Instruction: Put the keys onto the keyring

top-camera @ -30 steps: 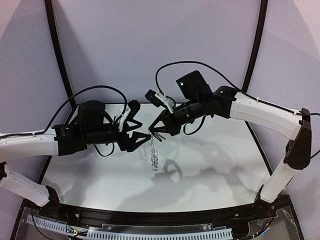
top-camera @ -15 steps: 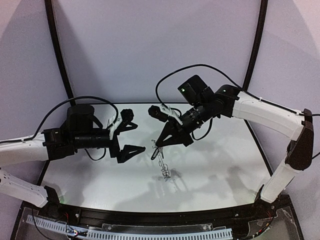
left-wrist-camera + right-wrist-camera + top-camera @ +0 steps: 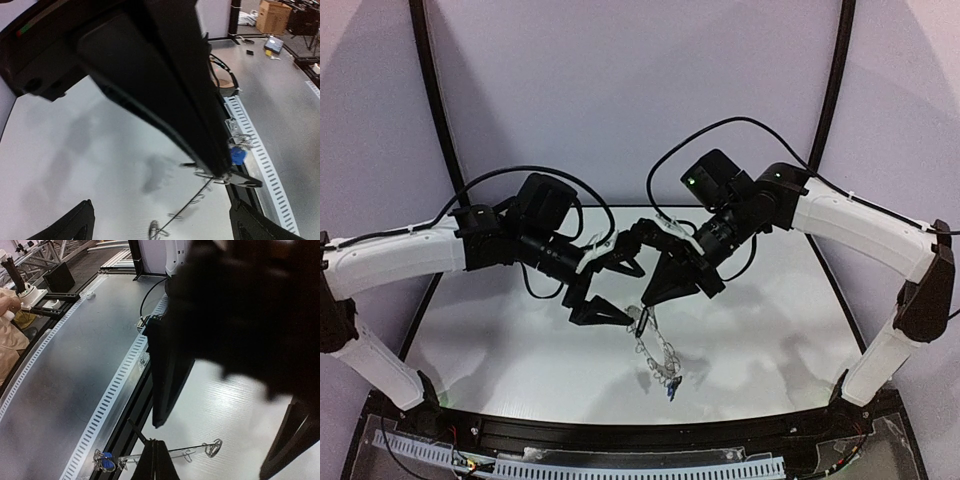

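My right gripper (image 3: 650, 298) is shut on the rim of the keyring (image 3: 658, 350), which hangs edge-on below it over the white table. A blue-headed key (image 3: 670, 392) dangles at the ring's lowest end. In the right wrist view the shut fingers (image 3: 156, 460) pinch the thin disc of the keyring (image 3: 192, 452), with the blue key (image 3: 106, 460) at its left end. A thin dark piece (image 3: 134, 429), perhaps the black key, sticks out beside the grip. My left gripper (image 3: 626, 292) is open wide, close beside the right one, holding nothing. Its view shows the keyring (image 3: 192, 202) and the blue key (image 3: 236, 155).
The white table (image 3: 780, 330) ends at a black front bar with a slotted rail (image 3: 620, 466) just below the hanging ring. Black frame posts (image 3: 432, 90) stand at the back corners. The two arms' fingers nearly touch mid-table.
The left gripper opened wide, backed off, then came in close to the right gripper. The right gripper moved down and forward, so the ring now hangs nearer the front edge.
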Motion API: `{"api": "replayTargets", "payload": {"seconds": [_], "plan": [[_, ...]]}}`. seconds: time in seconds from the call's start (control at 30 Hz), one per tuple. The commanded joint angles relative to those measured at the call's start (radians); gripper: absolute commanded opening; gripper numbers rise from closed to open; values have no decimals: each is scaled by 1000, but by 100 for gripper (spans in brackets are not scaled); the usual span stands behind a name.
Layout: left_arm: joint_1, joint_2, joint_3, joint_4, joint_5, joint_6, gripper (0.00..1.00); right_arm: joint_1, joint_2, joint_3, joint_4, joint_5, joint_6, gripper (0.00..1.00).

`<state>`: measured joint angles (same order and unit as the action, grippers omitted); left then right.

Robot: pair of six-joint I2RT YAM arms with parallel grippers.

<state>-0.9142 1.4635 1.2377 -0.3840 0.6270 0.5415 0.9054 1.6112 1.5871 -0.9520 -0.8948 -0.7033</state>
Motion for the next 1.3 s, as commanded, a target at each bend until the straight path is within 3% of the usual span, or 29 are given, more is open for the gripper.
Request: {"api": "replayTargets", "payload": {"seconds": [0.0, 0.37, 0.83, 0.9, 1.07, 1.2, 1.27], "plan": [[-1, 76, 107, -277, 201, 154, 92, 11, -12, 49, -1, -32, -39, 0], [0, 196, 253, -355, 262, 174, 58, 26, -4, 72, -2, -25, -74, 0], [-2, 185, 244, -335, 303, 154, 50, 25, 9, 58, 85, 23, -39, 0], [-2, 186, 244, -334, 304, 149, 43, 26, 18, 66, 83, 30, -35, 0], [0, 182, 241, -332, 285, 128, 3, 26, 10, 49, 77, 82, -24, 0], [-1, 166, 210, -288, 237, 63, 1, 26, -16, 20, 56, 144, -16, 0], [-1, 150, 167, -191, 195, -12, 1, 26, -35, -1, 57, 173, -8, 0]]}}
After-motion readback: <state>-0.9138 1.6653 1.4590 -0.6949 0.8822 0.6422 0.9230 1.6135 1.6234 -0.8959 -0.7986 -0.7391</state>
